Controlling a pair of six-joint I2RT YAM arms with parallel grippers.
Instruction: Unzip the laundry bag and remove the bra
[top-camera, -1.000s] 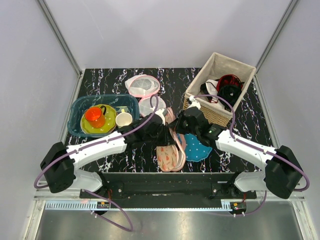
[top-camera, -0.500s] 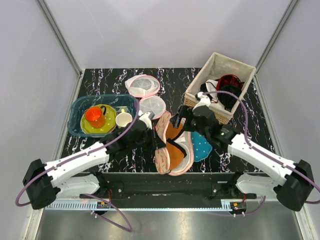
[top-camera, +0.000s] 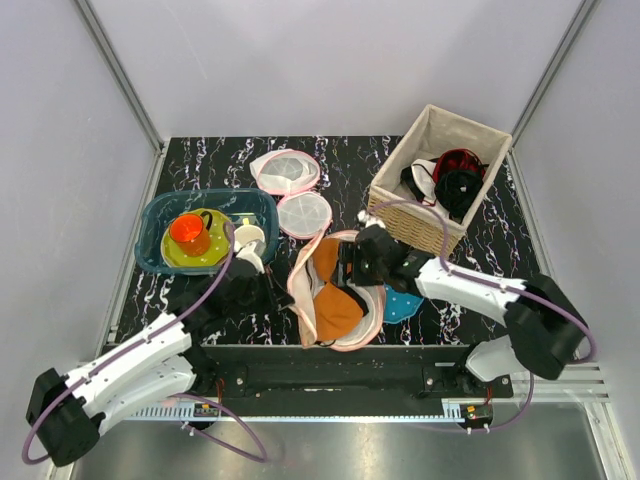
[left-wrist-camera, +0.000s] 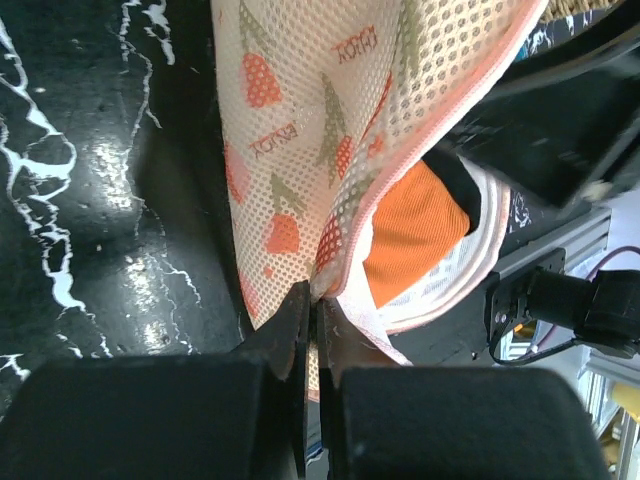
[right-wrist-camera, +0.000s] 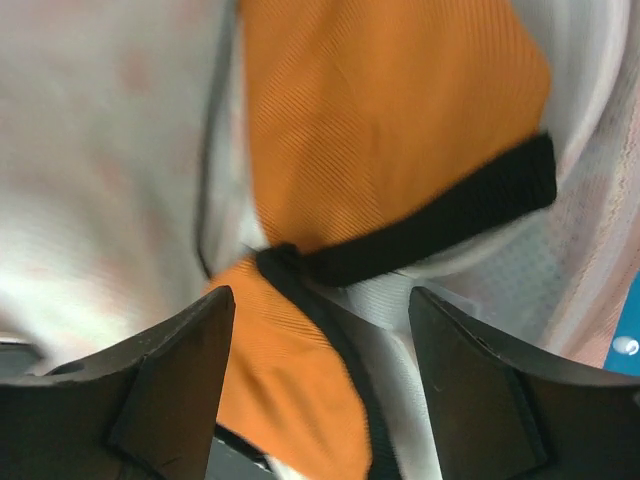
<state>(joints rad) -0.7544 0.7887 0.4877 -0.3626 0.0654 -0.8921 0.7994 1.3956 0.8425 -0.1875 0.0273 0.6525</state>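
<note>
The peach floral laundry bag (top-camera: 303, 275) lies open at the table's front centre, its flap pulled up and to the left. The orange bra (top-camera: 330, 292) with black trim shows inside it. My left gripper (top-camera: 285, 300) is shut on the bag's pink zip edge; in the left wrist view the fingertips (left-wrist-camera: 298, 305) pinch the mesh bag (left-wrist-camera: 320, 130) beside the bra (left-wrist-camera: 415, 230). My right gripper (top-camera: 350, 270) hangs open just over the bag's mouth. In the right wrist view the gripper (right-wrist-camera: 320, 310) straddles the bra (right-wrist-camera: 380, 110) with nothing held.
A blue basin (top-camera: 155, 215) at the left holds an orange cup, a green plate and a white cup. Two round white mesh bags (top-camera: 288, 172) lie behind. A wicker basket (top-camera: 425, 230) with dark and red garments stands at the right. A blue dotted pouch (top-camera: 400, 306) lies under the right arm.
The left gripper has drawn the bag's edge leftward and toward the front, spreading the bag open and baring the bra. The right gripper let go, opened and moved over the bra.
</note>
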